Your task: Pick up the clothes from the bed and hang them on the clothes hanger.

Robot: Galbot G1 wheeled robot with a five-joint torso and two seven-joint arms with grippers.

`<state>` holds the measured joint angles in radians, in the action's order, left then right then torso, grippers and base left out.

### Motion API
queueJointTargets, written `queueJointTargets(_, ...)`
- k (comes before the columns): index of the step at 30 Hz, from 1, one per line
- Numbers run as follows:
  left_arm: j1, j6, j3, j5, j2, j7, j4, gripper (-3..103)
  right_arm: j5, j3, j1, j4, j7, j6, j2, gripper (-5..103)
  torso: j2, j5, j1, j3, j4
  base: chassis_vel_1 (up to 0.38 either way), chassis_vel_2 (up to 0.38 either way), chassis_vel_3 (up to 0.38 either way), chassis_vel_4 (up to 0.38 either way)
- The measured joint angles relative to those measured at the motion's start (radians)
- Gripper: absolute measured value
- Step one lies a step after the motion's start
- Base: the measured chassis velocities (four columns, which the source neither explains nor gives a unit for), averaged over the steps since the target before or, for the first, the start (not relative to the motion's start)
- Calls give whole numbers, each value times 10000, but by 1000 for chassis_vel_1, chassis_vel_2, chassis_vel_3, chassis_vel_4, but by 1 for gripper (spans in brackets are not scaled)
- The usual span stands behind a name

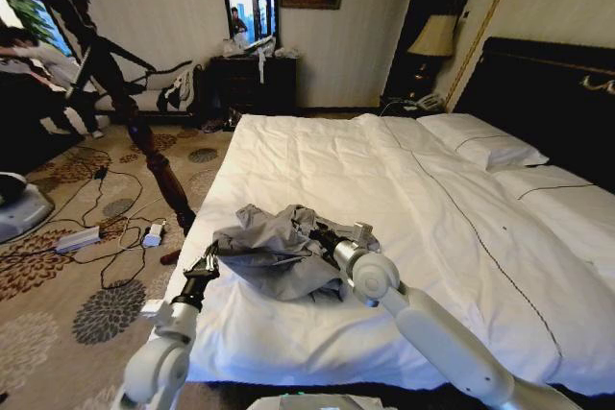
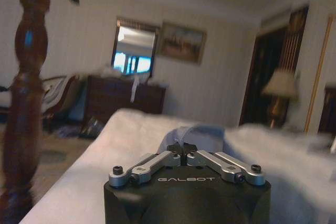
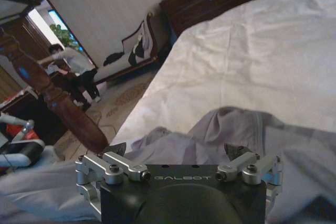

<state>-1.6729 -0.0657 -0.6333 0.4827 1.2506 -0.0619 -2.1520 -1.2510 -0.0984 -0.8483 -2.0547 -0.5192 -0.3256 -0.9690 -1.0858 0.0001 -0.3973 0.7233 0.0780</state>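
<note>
A hotel bedroom with patterned carpet holds the bed (image 1: pixel 413 199), and from the head view the grey-blue shirt (image 1: pixel 274 252) lies crumpled on the duvet near its foot; the left gripper (image 1: pixel 213 258) meets the shirt's near-left edge, the right gripper (image 1: pixel 322 235) sits on the bunched cloth. In the left wrist view the left gripper (image 2: pixel 183 149) has its fingertips pinched together on a fold of shirt (image 2: pixel 202 134). In the right wrist view the right gripper (image 3: pixel 176 153) stands spread apart over the shirt (image 3: pixel 220 129). Judging by this, only a first grasp exists; lifting and hanging remain
</note>
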Motion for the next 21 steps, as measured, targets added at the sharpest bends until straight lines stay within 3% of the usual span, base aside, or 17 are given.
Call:
queueJointTargets(4, -537, -106, 28, -2205, -90, -7, 1196, 0, -696, -36, -271, -394, -285, -507, 122, 100, 0, -5, 1, 0, -3, 0, 0, 0, 0)
queueJointTargets(8, -699, 12, 29, -2918, -36, 181, 1485, 0, -1352, -253, -369, -525, -638, -890, 108, 100, 0, -3, 1, 0, -2, 0, 0, 0, 0)
queueJointTargets(16, -651, 62, 62, -2904, -18, 244, 1472, 0, -2155, -636, -294, -312, -978, -1038, -229, 100, 0, -2, 0, 0, -2, 0, 0, 0, 0)
queueJointTargets(21, -450, 60, 92, -2789, -215, 240, 1540, 0, -2294, -672, -36, 239, -1032, -650, -578, 100, 0, -1, 0, 1, -2, 0, 0, 0, 0)
